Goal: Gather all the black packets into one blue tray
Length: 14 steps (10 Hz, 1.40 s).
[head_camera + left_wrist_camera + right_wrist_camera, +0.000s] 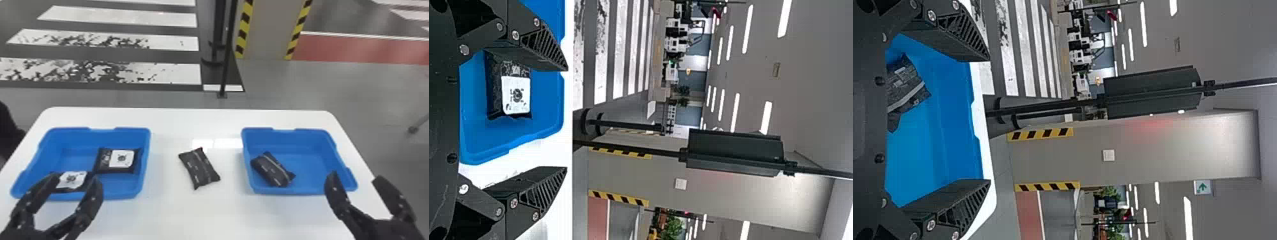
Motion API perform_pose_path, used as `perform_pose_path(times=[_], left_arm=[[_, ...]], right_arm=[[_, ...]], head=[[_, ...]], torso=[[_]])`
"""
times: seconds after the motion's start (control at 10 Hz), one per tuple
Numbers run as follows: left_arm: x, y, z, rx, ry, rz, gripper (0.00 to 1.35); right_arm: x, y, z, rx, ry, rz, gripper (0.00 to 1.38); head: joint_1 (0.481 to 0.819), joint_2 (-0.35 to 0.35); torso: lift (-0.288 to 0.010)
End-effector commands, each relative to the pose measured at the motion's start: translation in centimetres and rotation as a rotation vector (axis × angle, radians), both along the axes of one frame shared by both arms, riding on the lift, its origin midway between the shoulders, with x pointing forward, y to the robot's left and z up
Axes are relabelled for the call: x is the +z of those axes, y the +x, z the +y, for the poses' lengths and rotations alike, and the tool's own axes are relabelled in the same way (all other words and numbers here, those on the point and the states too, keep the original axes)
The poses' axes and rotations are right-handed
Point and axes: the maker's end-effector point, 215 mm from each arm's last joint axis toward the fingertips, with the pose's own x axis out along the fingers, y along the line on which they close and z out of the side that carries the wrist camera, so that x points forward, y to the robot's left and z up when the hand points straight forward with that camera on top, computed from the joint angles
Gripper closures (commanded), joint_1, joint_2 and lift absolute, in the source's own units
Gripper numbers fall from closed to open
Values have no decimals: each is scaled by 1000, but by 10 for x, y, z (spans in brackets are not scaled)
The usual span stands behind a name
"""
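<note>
At the left gripper (75, 179), the jaws are parted with nothing gripped, over the near part of the left blue tray (145, 153), which is set toward the counter's left edge. At the right gripper (356, 177), the jaws are likewise spread and empty, by the near right corner of the right blue tray (289, 191), set toward the right edge. Two labelled packets (121, 159) are contained in the left tray. A loose black packet (199, 167) is laid flat on the counter (191, 210), between the trays; another dark packet (273, 169) is seen in the right tray, near its left wall. The packets are judged light and soft, not fragile, their film perhaps slippery. The loose one is best taken across its middle, by the long sides; if only a crimped end is pinched, it may be lost.
</note>
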Motion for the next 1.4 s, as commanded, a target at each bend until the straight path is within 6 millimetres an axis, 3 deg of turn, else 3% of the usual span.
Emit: perform_pose_path(times=[0.0,0.4,0.7,1.3], left_arm=[[-1,0,-1,-1,-3,2,348],[-4,4,-7,-12,-9,5,348],[-26,14,-14,-49,-5,63,344],[-50,72,-18,-135,53,125,343]], right_arm=[[0,0,0,1,1,0,156],[0,1,1,6,1,-3,157],[-1,2,2,13,1,-4,157],[-3,3,6,21,21,-4,157]], head=[[695,-111],[695,-115],[695,-125],[695,-123]], torso=[[-110],[-110],[-110],[-110]])
